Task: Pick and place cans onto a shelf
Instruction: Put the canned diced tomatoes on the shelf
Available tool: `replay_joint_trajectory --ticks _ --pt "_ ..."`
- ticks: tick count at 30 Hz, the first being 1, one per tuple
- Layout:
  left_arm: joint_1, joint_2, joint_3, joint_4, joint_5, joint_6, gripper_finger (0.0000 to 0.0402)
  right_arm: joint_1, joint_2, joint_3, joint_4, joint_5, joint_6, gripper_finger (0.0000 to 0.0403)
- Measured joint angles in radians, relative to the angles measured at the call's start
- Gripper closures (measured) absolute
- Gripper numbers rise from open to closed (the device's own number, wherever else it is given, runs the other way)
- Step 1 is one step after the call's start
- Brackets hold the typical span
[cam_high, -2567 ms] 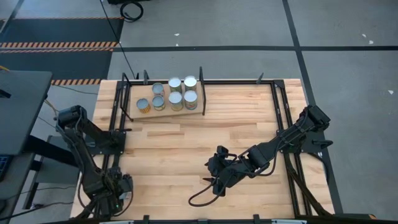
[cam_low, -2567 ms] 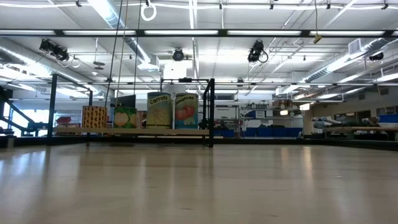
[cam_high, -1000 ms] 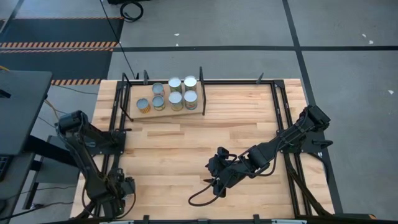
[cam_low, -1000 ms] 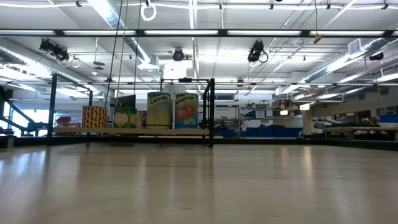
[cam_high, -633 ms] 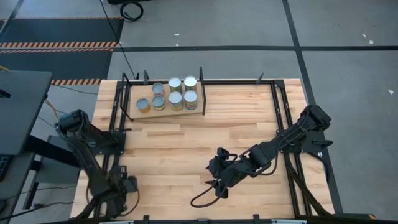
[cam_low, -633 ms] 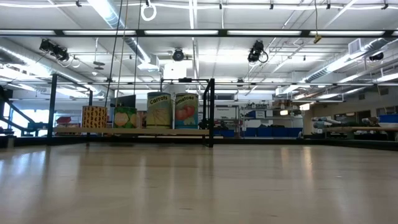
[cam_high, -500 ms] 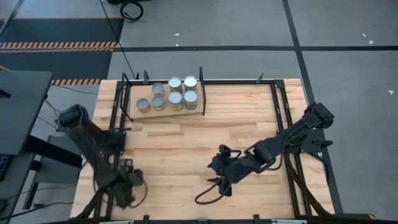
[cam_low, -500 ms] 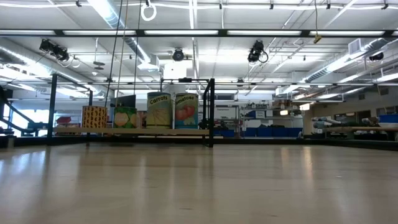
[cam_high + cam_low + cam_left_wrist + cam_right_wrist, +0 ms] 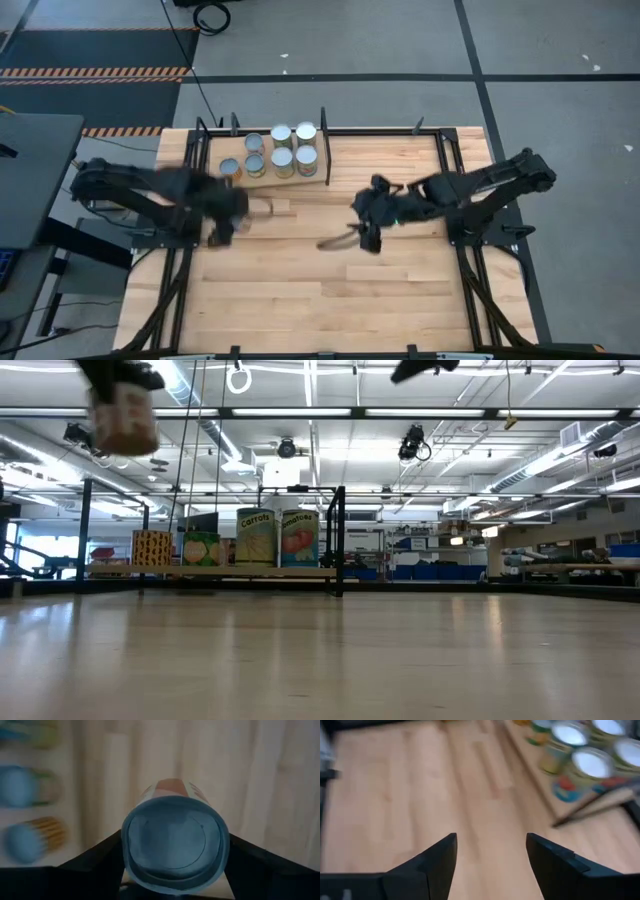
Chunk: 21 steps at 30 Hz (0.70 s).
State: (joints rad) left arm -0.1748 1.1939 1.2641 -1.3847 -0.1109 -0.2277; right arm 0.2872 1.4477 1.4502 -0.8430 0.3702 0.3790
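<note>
Several cans with silver tops stand on the low light-wood shelf at the far left; they also show in the low view and the right wrist view. My left gripper is shut on one more can, high above the table just in front of the shelf; the low view shows that can blurred at the top left. My right gripper is open and empty above the table's middle, right of the shelf, and shows in its wrist view. My left gripper pinches the can between its two fingers, one on each side of the can's wall near the round end that faces the wrist camera. The fingers come from above. The can hangs upright below the gripper, lifted well clear of the table.
Black metal rods edge the shelf, and a black frame runs round the table's far and side edges. Bare wooden tabletop lies near and to the right of the shelf.
My left gripper has swung from the table's near left corner toward the far edge and the shelf, and has risen, carrying the can. My right gripper has gone from the near middle toward the far edge and up. The cans on the shelf have stayed put.
</note>
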Motion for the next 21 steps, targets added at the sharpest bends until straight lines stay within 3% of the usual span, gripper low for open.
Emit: replay_joint_trajectory --ticks 7,13,21 --pt "0.354 0.064 0.321 -0.186 0.004 0.219 0.0120 -0.108 -0.023 0.000 -0.092 -0.085 -0.060 0.0157" --pt "0.622 0.097 0.351 -0.189 0.035 0.411 0.0120 -0.111 -0.026 -0.060 -0.153 -0.088 -0.099 0.0158" --pt "0.988 0.269 0.352 -0.115 -0.040 0.688 0.0120 -0.111 -0.027 -0.232 -0.102 -0.104 -0.095 0.0157"
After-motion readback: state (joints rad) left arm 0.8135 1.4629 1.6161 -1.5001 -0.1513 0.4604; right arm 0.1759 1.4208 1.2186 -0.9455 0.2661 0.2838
